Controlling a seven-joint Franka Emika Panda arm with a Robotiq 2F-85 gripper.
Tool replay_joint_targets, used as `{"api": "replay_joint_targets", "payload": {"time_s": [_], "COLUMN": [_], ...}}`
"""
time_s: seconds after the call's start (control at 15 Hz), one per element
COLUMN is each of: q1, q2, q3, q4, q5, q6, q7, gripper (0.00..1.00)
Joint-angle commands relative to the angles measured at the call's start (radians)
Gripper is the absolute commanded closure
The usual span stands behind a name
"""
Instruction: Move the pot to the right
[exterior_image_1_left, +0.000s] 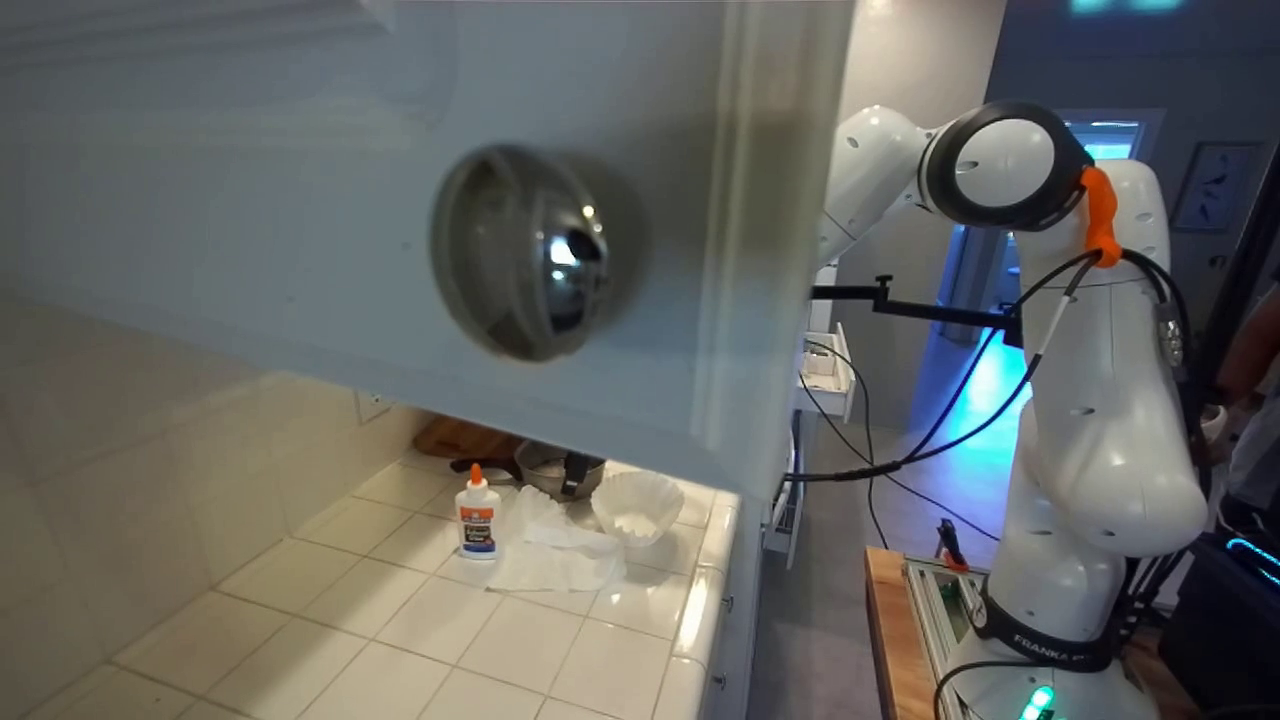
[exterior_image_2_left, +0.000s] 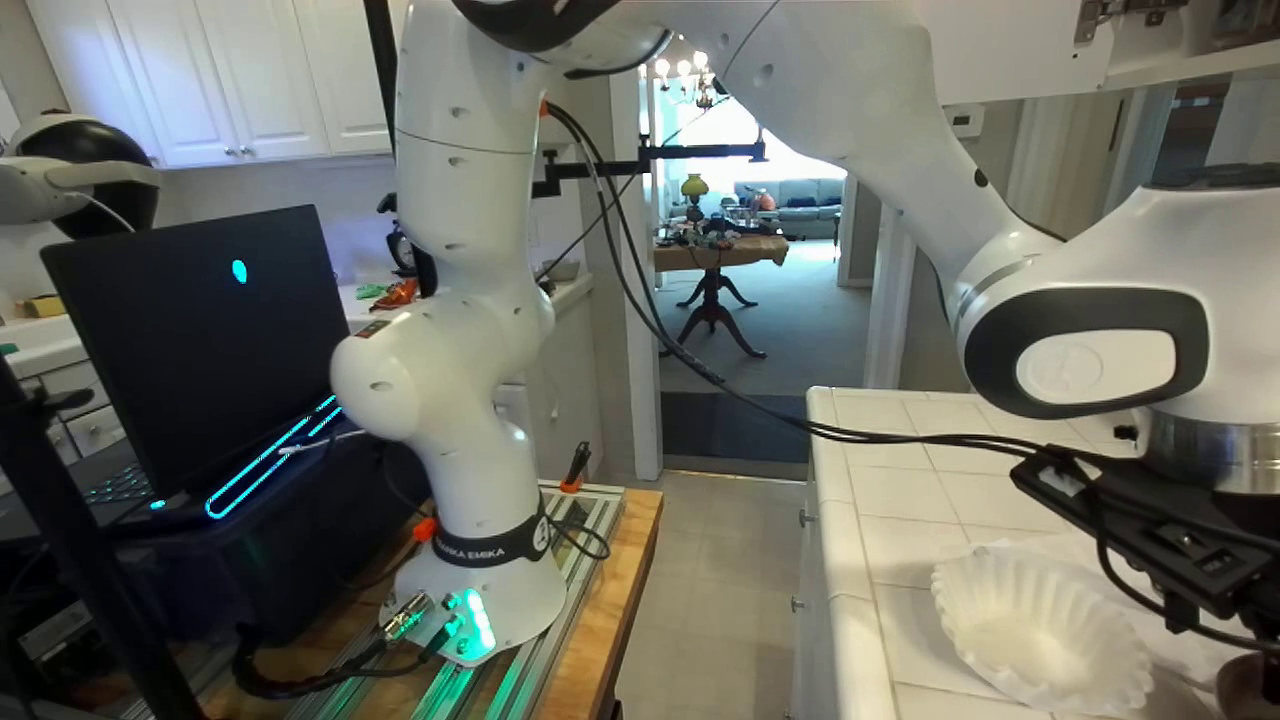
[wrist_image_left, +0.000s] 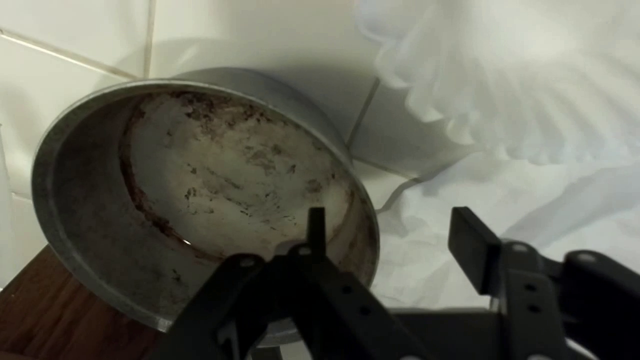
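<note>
Robot gripper (wrist_image_left: 395, 240) at rim of pot (wrist_image_left: 220, 165), jaws apart

Wrist view: jaws stand apart, visible gap either side of pot rim. One finger (wrist_image_left: 316, 227) over pot's inside, other finger (wrist_image_left: 472, 250) outside, over crumpled white paper (wrist_image_left: 560, 210). Finger/pot contact: can't tell. Pot = round, grey metal, mouth up, dark brown stains on inside. Loc: on tiled counter (exterior_image_1_left: 400, 640), btwn wood board (wrist_image_left: 65, 310) (lower L of wrist view) & white fluted coffee filter (wrist_image_left: 525, 75) (upper R). Paper right next to pot; touching or not, unclear.

In an ext. view: glue bottle (exterior_image_1_left: 480, 515), white w/ orange cap, upright on counter just beside paper, near pot. Cab. door (exterior_image_1_left: 300, 200) w/ shiny round knob (exterior_image_1_left: 520, 255) hangs above counter, hides wrist there.

Farther: white arm (exterior_image_2_left: 470, 200) reaches over to counter from wood-topped stand (exterior_image_2_left: 620, 560) w/ metal rails. Black laptop (exterior_image_2_left: 200, 340), lid up, near arm base.

Farthest, thru doorway: dark-legged table (exterior_image_2_left: 690, 260) w/ assorted stuff on top, lit chandelier (exterior_image_2_left: 700, 85), couch (exterior_image_2_left: 815, 200) way back.
</note>
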Motion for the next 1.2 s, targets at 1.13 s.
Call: {"api": "replay_joint_targets", "payload": {"time_s": [1.13], "q1": [-0.029], "q2": [-0.01], "q3": [0.008], "q4": [-0.061], "q5": [0.018], "q6": [0.013], "q7": [0.052], "gripper": [0.98]}}
